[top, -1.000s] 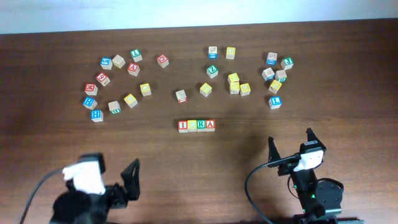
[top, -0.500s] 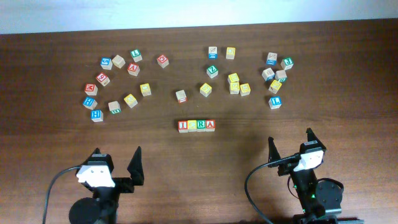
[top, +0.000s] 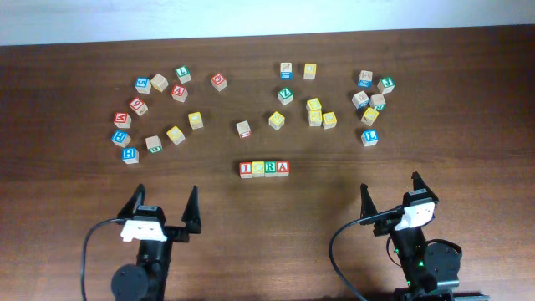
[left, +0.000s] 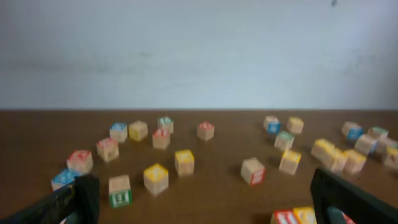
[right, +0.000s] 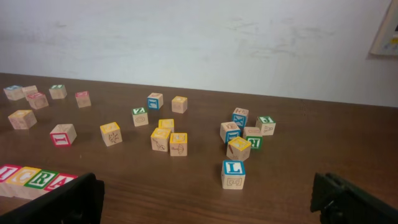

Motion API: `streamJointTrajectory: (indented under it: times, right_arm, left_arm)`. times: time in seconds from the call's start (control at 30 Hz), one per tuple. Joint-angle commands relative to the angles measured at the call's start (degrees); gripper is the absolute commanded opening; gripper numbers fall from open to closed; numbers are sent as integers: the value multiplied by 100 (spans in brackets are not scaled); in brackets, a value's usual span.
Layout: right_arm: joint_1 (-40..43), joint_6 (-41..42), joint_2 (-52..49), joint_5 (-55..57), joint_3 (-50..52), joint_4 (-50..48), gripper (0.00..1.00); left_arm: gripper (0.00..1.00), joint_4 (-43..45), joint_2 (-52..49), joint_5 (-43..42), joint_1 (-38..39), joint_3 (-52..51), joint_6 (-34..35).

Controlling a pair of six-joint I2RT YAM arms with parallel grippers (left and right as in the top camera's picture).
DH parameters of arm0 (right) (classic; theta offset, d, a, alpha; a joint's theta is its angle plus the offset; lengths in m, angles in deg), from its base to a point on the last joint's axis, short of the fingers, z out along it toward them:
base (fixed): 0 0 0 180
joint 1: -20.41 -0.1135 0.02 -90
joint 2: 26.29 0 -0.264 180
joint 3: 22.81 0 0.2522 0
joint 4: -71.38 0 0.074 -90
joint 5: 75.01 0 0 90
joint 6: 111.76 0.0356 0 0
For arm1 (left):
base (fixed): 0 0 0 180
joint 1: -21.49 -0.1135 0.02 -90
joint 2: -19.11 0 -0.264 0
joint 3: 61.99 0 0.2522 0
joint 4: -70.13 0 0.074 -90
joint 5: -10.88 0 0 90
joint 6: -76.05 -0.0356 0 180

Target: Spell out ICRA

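Note:
Four cubes stand side by side in a row at the table's middle: red I (top: pixel 246 169), yellow C (top: pixel 258 169), green R (top: pixel 271 168), red A (top: pixel 283 168). They read ICRA in the overhead view. The right wrist view shows the row at its lower left, from the I (right: pixel 7 174) to the A (right: pixel 61 182). In the blurred left wrist view the I (left: pixel 285 218) and C (left: pixel 305 215), and bits of the R and A, peek in at the bottom edge. My left gripper (top: pixel 165 205) is open and empty, near the front left. My right gripper (top: pixel 390 195) is open and empty at the front right. Both are well short of the row.
Loose letter cubes lie scattered behind the row: a left cluster around a blue H cube (top: pixel 129 155), single cubes mid-table such as one with a red side (top: pixel 243 129), and a right cluster with a blue L cube (top: pixel 369 136). A white wall rises behind the table's far edge.
My left arm has swung from a higher, turned-away pose to face the cubes, fingers pointing forward. The right arm and all cubes have stayed put.

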Motion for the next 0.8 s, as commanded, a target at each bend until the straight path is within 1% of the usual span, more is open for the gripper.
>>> streamJointTrajectory:
  times: [0.0,0.07,0.3,0.47,0.63,0.77]
  right_arm:
    - [-33,-20,37,31,28,44,98]
    - [-33,-20,37,31,28,44,98]
    - [-33,-17,37,31,28,44,98]
    - [-33,-20,37,31,28,44,98]
    - [-33,-17,37,31,28,44,98]
    - [-33,-17,37,31,28,44,98]
  left_arm:
    - [99,-348,42,-120,-264,-98,-87]
    - [99,-479,42,11,-402,-98,-90]
    - [99,-485,42,90,-402,-98,-87]
    - [99,-490,42,48,-391,-98,-540]
    - [99,-490,42,140,-396,-98,-511]
    - [99,-487,42,184,-660,-101,-90]
